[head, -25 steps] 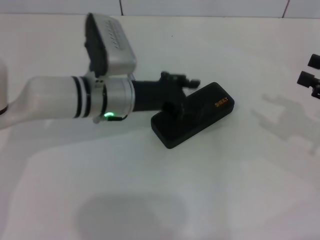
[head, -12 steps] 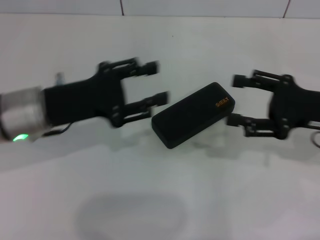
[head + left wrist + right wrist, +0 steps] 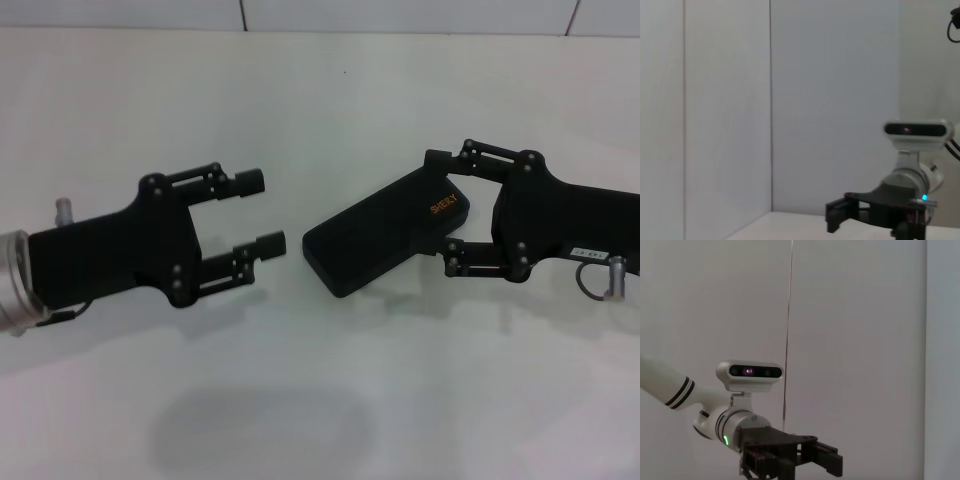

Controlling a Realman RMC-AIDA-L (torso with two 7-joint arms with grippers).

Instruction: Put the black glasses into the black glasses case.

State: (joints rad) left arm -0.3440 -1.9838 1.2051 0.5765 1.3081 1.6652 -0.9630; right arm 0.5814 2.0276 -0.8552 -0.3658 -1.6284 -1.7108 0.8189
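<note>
Glasses are nowhere in any view, so I can't say where they are. My guess is they're inside the shut case, but nothing confirms it.

Nearest the head camera is bare table (image 3: 330, 400). A bit farther back, roughly in line with each other, are the grippers and the case (image 3: 385, 232). The case lies flat at a slant mid-table, lid down, with the orange lettering toward the right.

The left gripper (image 3: 260, 212) points at the case from its left. Its fingers are spread wide with nothing between them, and it stands apart from the case's near corner.

The right gripper (image 3: 443, 208) comes in from the other side. Its fingers are spread too, held well above the lettered end. The pads don't touch it.

Both wrist cams just show the opposite arm against the wall.

If the step is steadying or nudging the closed case, I'd squeeze slowly across the end and keep it square. A skewed pinch would likely spin it on that slick tabletop.
</note>
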